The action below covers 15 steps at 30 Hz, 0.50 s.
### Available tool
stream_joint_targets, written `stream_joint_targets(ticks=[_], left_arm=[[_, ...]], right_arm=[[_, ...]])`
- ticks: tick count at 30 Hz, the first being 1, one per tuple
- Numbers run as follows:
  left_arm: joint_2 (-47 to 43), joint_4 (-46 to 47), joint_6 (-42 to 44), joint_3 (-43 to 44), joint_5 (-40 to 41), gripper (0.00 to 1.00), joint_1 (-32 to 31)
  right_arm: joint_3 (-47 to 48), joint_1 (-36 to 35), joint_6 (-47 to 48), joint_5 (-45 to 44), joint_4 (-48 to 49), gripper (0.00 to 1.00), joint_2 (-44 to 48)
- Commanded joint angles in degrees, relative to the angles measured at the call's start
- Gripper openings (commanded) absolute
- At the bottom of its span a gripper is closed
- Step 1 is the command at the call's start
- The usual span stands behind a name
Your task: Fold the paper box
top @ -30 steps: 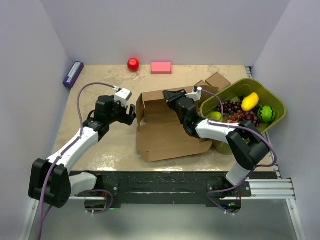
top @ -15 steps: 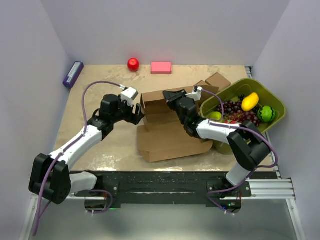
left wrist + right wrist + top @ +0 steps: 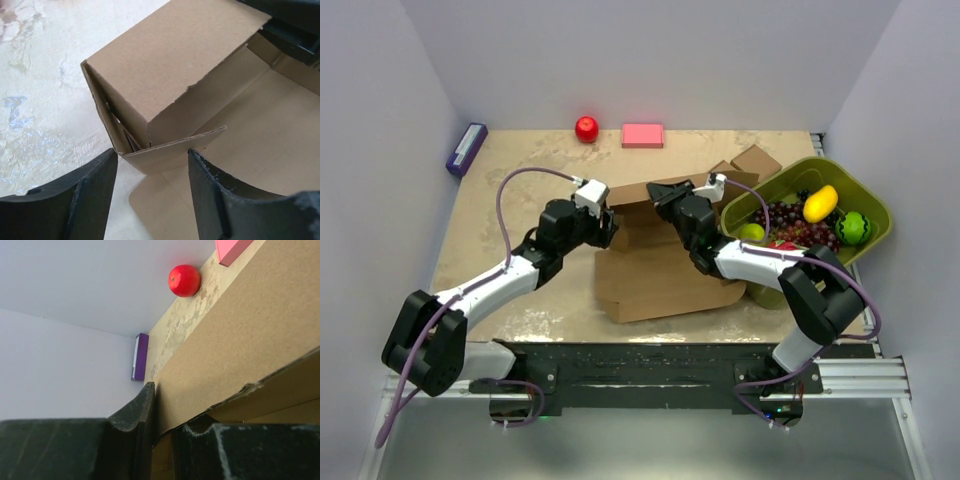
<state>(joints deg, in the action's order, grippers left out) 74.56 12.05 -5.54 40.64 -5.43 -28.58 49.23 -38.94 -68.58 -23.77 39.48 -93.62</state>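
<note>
"Where's the paper box (image 3: 660, 270)?"

"Middle of the table (image 3: 520, 170), its raised far wall running left to right. The right gripper (image 3: 660, 195) is clamped on that wall."

"And the left gripper (image 3: 605, 228)?"

"Its 2 fingers (image 3: 75, 195) stand apart, straddling the box's left corner flap just to its right, probably not touching. It's the nearer arm for that flap."

Probably a robotics lab: white partition walls (image 3: 650, 60), table (image 3: 520, 170) on aluminium rail frame (image 3: 865, 375)
</note>
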Motion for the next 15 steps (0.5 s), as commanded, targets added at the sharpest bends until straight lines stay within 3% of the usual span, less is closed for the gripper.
stream_joint_targets(ticks=[1, 8, 15], left_arm=[[-0.9, 13.6, -1.4, -4.3, 4.5, 0.59, 0.0], [1.3, 27.1, -0.1, -10.8, 2.5, 0.52, -0.2], [4.0, 34.3, 1.0, -12.0, 1.1, 0.46, -0.2]], right_arm=[[-1.4, 0.4, 1.2, -0.8, -2.2, 0.19, 2.9], [-2.5, 0.4, 1.4, -1.0, -2.3, 0.19, 4.3], [-3.1, 0.4, 1.3, -1.4, -1.9, 0.19, 4.4]])
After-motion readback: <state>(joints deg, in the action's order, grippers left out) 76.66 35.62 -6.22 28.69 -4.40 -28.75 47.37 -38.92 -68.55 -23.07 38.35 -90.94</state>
